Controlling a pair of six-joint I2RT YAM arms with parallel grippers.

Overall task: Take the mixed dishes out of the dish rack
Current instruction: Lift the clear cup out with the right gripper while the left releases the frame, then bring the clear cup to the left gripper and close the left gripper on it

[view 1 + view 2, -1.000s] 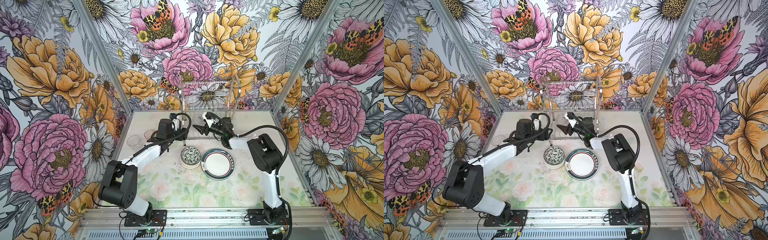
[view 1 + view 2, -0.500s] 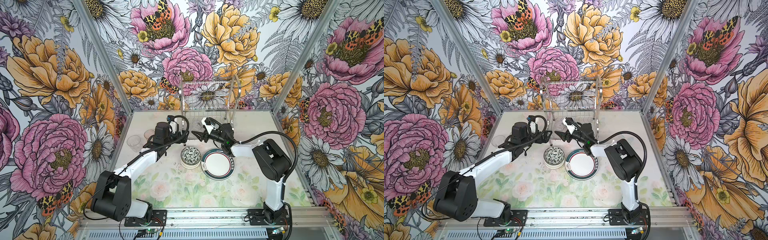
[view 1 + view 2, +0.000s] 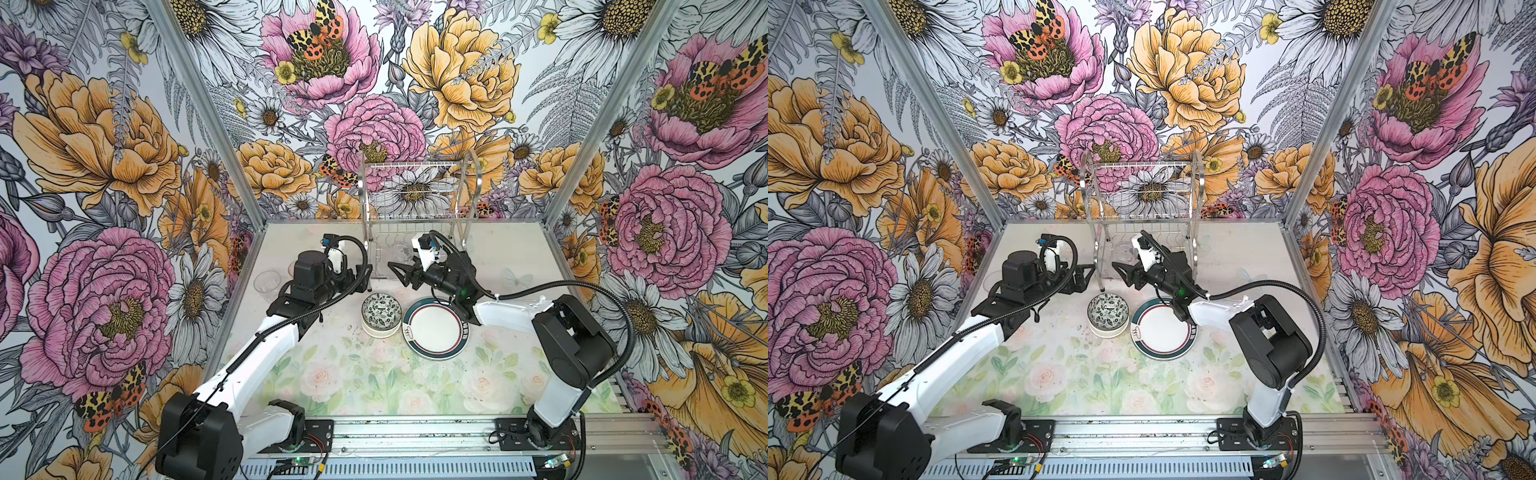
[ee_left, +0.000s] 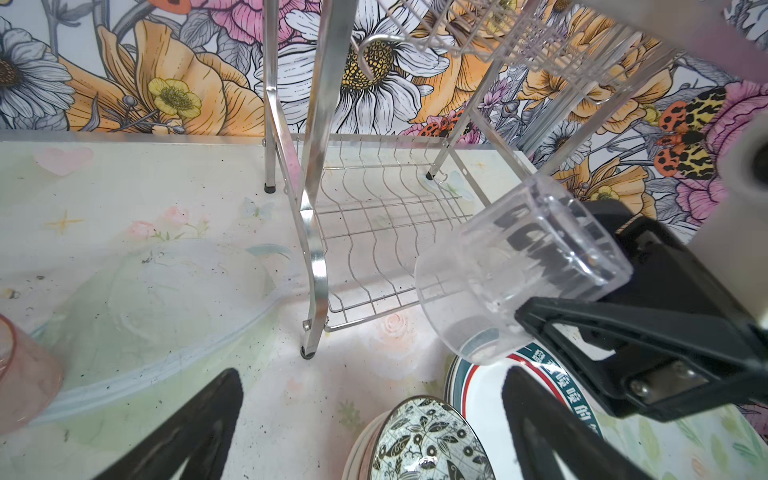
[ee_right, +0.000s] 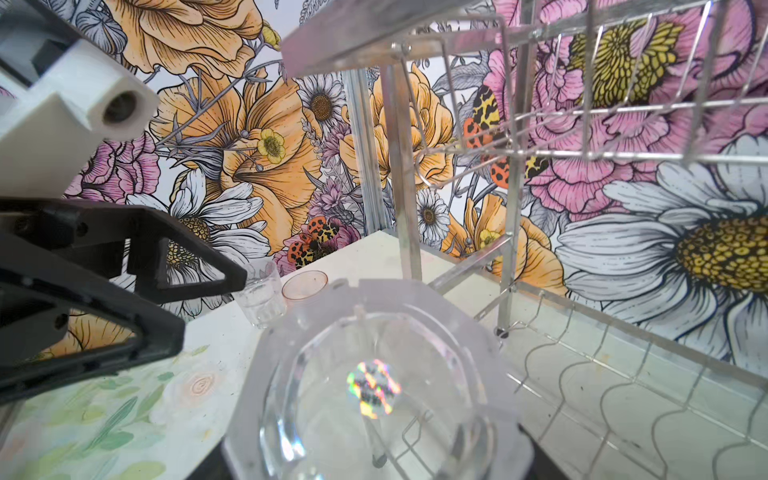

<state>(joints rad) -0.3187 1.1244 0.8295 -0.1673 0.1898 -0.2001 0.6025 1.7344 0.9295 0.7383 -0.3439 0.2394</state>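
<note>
Now that its jaws have spread wider, the empty left end effector (image 3: pixel 1082 277) is facing the right end effector (image 3: pixel 400 274), which is gripping a clear cup (image 4: pixel 519 266) by the front of the bare rack (image 4: pixel 309 208); a handover is probably coming, finishing the unloading.

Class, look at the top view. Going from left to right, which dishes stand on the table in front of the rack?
clear cup → pink cup → stacked bowls → plate
</note>
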